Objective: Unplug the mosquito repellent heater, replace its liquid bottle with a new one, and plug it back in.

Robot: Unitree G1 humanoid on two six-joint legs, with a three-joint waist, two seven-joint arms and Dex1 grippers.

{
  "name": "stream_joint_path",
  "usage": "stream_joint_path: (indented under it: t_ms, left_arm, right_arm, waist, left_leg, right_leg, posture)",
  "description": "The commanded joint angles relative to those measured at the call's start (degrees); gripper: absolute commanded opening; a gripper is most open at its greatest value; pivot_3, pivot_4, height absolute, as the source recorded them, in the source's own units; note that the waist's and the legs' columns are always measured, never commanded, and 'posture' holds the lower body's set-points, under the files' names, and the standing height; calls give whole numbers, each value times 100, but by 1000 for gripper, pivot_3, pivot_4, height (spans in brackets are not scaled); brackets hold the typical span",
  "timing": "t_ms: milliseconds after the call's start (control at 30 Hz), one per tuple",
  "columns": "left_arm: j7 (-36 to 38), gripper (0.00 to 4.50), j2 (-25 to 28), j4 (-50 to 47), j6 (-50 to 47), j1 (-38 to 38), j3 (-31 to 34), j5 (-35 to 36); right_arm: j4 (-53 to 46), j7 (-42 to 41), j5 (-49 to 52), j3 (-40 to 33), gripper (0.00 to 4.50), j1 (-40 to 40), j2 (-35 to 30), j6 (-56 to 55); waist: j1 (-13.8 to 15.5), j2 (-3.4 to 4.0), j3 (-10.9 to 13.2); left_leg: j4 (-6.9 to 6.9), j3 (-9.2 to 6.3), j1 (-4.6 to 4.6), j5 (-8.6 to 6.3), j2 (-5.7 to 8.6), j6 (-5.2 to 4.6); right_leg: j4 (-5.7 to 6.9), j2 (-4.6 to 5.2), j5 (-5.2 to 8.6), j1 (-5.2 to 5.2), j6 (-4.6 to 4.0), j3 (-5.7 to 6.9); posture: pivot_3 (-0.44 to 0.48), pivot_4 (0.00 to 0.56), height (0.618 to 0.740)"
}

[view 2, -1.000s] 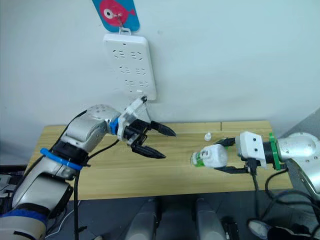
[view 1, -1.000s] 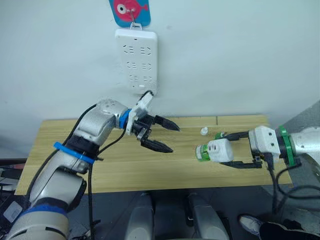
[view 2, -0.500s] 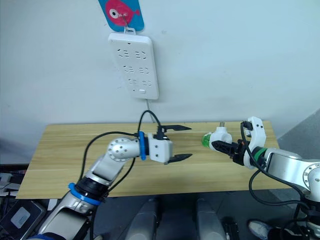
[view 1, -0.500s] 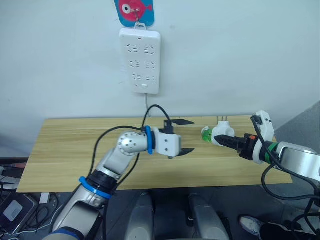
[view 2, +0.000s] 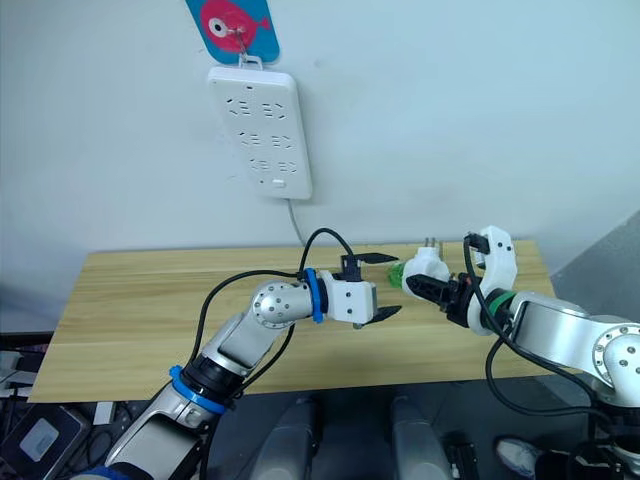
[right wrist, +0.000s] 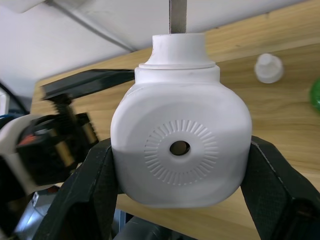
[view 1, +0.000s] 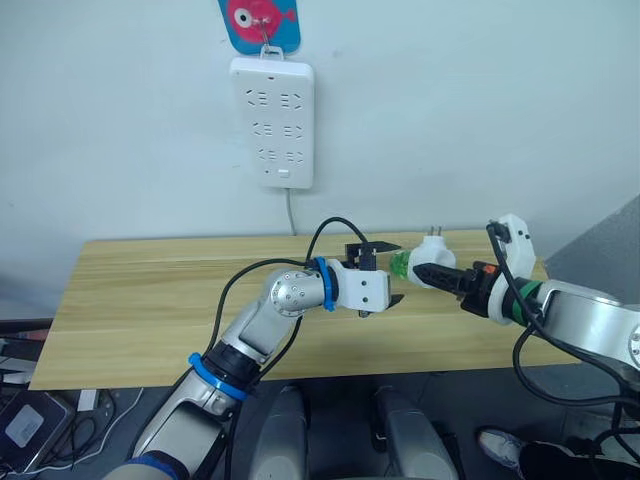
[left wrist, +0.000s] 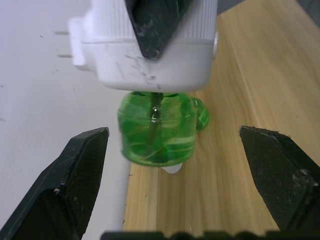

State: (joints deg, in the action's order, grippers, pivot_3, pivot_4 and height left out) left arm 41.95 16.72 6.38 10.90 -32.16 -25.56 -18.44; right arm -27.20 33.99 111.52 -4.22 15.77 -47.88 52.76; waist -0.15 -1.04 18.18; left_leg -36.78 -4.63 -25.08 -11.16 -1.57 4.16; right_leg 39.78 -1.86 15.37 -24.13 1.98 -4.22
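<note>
White cap (right wrist: pixel 268 68) on table (view 1: pixel 140 300) behind heater (right wrist: pixel 180 145), R gripper (right wrist: pixel 180 200) clamped.

There is one small white rounded plastic mosquito repellent heater (right wrist: pixel 180 147), with one round hole in its ribbed face and two metal plug prongs. One green translucent liquid bottle (left wrist: pixel 157 127) sits in it. One small white cap (right wrist: pixel 268 68) lies on one long light wooden table (view 1: pixel 140 300). One long white multi-socket power strip (view 1: pixel 272 121) hangs below one blue tag with a pink fish (view 1: pixel 260 22). Two black two-fingered grippers are in view, the left gripper (view 1: pixel 383 272) and the right gripper (view 1: pixel 440 277).
</note>
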Motion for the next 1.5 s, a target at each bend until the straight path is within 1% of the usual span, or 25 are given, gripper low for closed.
stream_joint_path:
  t_ms: [33,133,167,233,400,433,700,767,833,867,933,1000,1067,1133,1200,1267,1367,1433,1500]
  left_arm:
    - [-156,4500,-154,24,20,-185,-33,-32]
    - [-182,4500,-190,112,12,-266,-68,-84]
    - [-202,4313,-195,119,27,-278,-68,-88]
    - [-197,3906,-204,119,33,-286,-69,-66]
    - [-106,2372,-167,83,-34,-254,-104,-53]
    - [-95,2224,-163,85,-34,-257,-106,-45]
    - [-158,2224,-155,172,94,-278,-88,-41]
    - [-191,2224,-157,213,129,-282,-67,-41]
    - [-232,2224,-161,271,165,-285,-33,-27]
    - [-255,2224,-162,299,186,-287,-19,-22]
    - [-317,2224,-166,384,243,-298,4,-27]
    - [-358,2224,-179,462,270,-300,28,2]
    - [-432,2224,-244,577,231,-277,114,104]
    - [-456,2224,-564,647,-255,-148,433,677]
    - [-371,2224,-846,670,-451,-46,683,1225]
    - [-382,2224,-1097,611,-886,35,955,1664]
    - [-352,2224,-1498,401,-1614,141,1382,2516]
    - [-454,2224,-1624,314,-1892,162,1550,2748]
    - [-551,2224,-1687,285,-2049,155,1638,2843]
  right_arm:
    - [-299,-108,148,8,2984,97,-115,-163]
    - [-310,-143,148,66,2984,132,-164,-207]
    - [-316,-154,148,79,2984,143,-178,-214]
    - [-327,-168,148,97,2984,156,-176,-238]
    - [-347,-187,148,133,2984,183,-173,-281]
    - [-339,-188,148,143,2984,197,-170,-284]
    - [-414,-511,148,278,2984,392,-223,-202]
    - [-430,-564,148,282,3729,458,-302,-198]
    - [-467,-577,148,254,4297,572,-537,-119]
    - [-493,-627,134,238,4500,618,-646,-72]
    - [-588,-855,-153,180,4500,681,-888,55]
    - [-629,-1009,-342,131,4500,695,-999,20]
    - [-730,-1280,-911,-27,4500,794,-1054,-85]
    - [-908,-1471,-1376,-314,4500,726,-940,-364]
    - [-1233,-1813,-1881,-508,4500,431,-894,-494]
    - [-1586,-2039,-2628,-560,4500,49,-788,-675]
    - [-2025,-2185,-3839,-299,4500,-440,-388,-1050]
    - [-2132,-2263,-4594,33,4500,-557,-87,-1215]
    - [-2110,-2288,-5043,303,4500,-556,235,-1279]
  waist:
    - [1,0,0]
    - [2,0,0]
    - [1,0,0]
    - [-2,0,0]
    - [0,0,0]
    - [1,0,0]
    - [-1,0,0]
    - [0,0,0]
    - [1,0,0]
    - [1,0,0]
    - [2,0,0]
    - [4,0,0]
    - [1,0,0]
    - [1,0,0]
    - [2,0,0]
    - [7,-3,-4]
    - [4,-3,-6]
    - [-4,-3,-8]
    - [-25,-2,-9]
  left_leg:
    - [0,0,0,0,0,0]
    - [0,-1,-1,0,0,-1]
    - [1,-1,-1,0,0,-1]
    - [3,0,0,0,0,-1]
    - [4,-1,0,0,-1,-1]
    - [4,-1,-1,0,0,-1]
    - [4,0,-1,0,-1,-1]
    - [4,-2,-1,0,-1,-1]
    - [4,-2,-1,0,-1,-1]
    - [4,0,-2,0,1,-1]
    - [4,-1,-4,0,0,-1]
    - [6,-4,-4,0,-2,-1]
    - [9,-3,-4,0,-2,-1]
    - [11,-1,-5,0,-2,-1]
    - [10,-6,-12,0,-1,-1]
    - [12,-11,-16,0,-3,-1]
    - [11,-16,-20,1,-2,0]
    - [7,-15,-21,1,0,1]
    - [0,-12,-18,2,-1,2]
  right_leg:
    - [0,0,0,0,0,0]
    - [-1,0,0,0,0,1]
    - [-2,0,0,0,0,1]
    - [-2,0,0,0,0,0]
    - [-2,0,0,-1,0,1]
    - [-2,1,0,-1,0,0]
    - [-3,1,0,-2,0,0]
    - [-4,1,0,-1,0,2]
    - [-5,0,0,-1,0,2]
    - [-5,1,0,-1,0,0]
    - [-9,2,0,-2,0,2]
    - [-14,1,0,-1,0,5]
    - [-17,1,0,-1,0,5]
    - [-18,1,0,-3,0,3]
    - [-23,2,0,-3,0,10]
    - [-32,2,0,-2,1,16]
    - [-33,2,0,-3,1,21]
    - [-32,2,0,-4,2,19]
    - [-29,2,-2,-3,5,16]
  posture:
    - [105,281,740]
    - [105,281,740]
    - [105,281,740]
    - [105,281,740]
    - [105,281,740]
    - [101,284,740]
    - [101,284,740]
    - [99,283,740]
    - [97,283,740]
    - [95,281,740]
    - [92,281,740]
    - [89,281,740]
    - [81,280,740]
    - [75,276,740]
    - [71,273,740]
    - [63,265,740]
    - [54,260,740]
    - [45,256,740]
    - [43,253,740]
